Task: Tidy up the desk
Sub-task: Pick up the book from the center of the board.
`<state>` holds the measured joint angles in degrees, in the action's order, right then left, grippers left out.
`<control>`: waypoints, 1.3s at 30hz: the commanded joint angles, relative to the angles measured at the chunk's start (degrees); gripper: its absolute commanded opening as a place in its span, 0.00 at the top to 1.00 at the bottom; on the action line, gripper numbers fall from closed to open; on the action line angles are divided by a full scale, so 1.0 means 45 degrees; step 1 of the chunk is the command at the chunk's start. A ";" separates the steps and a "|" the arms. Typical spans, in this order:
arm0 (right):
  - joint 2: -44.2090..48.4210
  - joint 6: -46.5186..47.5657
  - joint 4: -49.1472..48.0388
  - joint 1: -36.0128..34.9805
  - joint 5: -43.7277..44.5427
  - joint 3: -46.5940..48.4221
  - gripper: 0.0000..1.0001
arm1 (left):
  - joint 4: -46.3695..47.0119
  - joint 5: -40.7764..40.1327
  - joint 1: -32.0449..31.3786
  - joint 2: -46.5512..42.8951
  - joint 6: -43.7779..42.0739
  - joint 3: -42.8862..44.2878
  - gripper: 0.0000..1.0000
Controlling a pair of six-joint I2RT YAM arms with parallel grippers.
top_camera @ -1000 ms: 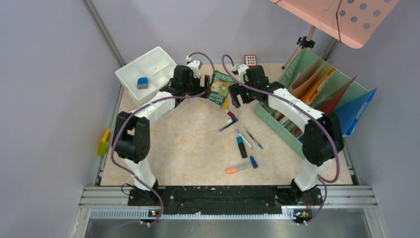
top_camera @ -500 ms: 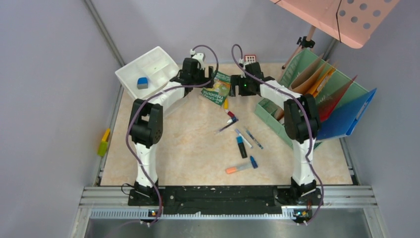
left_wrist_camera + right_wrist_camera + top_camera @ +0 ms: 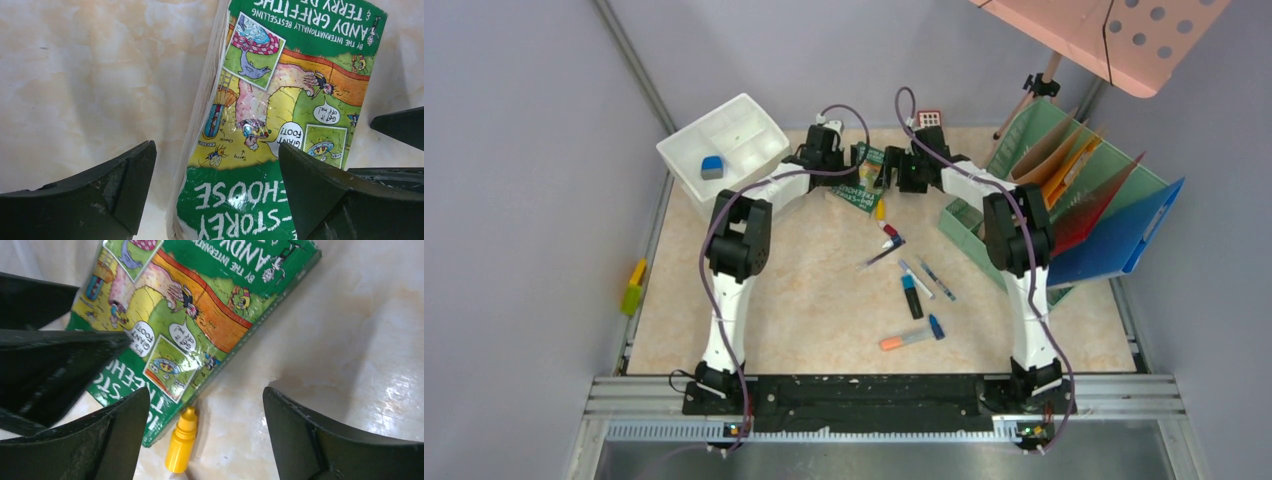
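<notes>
The beige marbled desk (image 3: pixel 804 300) holds a green picture book (image 3: pixel 862 178) lying flat at the back middle. My left gripper (image 3: pixel 844 162) is open at the book's left edge. In the left wrist view its jaws straddle the book's page-edge side (image 3: pixel 280 100), with the gripper (image 3: pixel 217 170) low over the cover. My right gripper (image 3: pixel 886 180) is open at the book's right edge. In the right wrist view the gripper (image 3: pixel 205 425) hangs over a yellow-capped marker (image 3: pixel 182 440) that lies against the book (image 3: pixel 200 305).
A white tray (image 3: pixel 744 125) with a blue eraser (image 3: pixel 712 167) stands back left. A green file rack (image 3: pixel 969 245) with folders stands on the right. Several pens and markers (image 3: pixel 911 297) lie mid-desk. A small calculator (image 3: pixel 930 121) sits at the back. A yellow-green item (image 3: pixel 635 285) lies left.
Both arms have stretched farther toward the back. The two grippers have closed in on the book from either side. The book has shifted slightly.
</notes>
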<state>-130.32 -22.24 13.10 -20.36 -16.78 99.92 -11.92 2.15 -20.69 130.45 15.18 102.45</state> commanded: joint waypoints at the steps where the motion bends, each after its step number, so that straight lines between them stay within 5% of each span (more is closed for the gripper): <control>1: -0.0615 -0.1133 -0.0636 0.0168 -0.0871 0.0513 0.17 | -0.0070 0.0729 -0.0032 0.0424 0.0488 0.0919 0.03; 8: -0.1444 -0.2075 -0.0997 0.0275 -0.2043 0.0668 0.19 | 0.1105 0.3277 0.0066 0.0251 0.1132 -0.0315 0.09; 28: -0.2335 -0.4544 -0.4197 0.0609 -0.5515 -0.0177 0.37 | 0.2255 0.6732 0.0940 -0.0438 0.2198 -0.0847 0.52; 39: -0.2315 -0.4169 -0.3965 0.0645 -0.5381 -0.0309 0.38 | 0.1654 0.6767 0.1038 -0.0402 0.2040 -0.0152 1.00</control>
<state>-138.43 -41.67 -6.39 -15.25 -38.13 100.05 -5.17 27.42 -14.26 131.72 24.58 99.33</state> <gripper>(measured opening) 0.614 0.113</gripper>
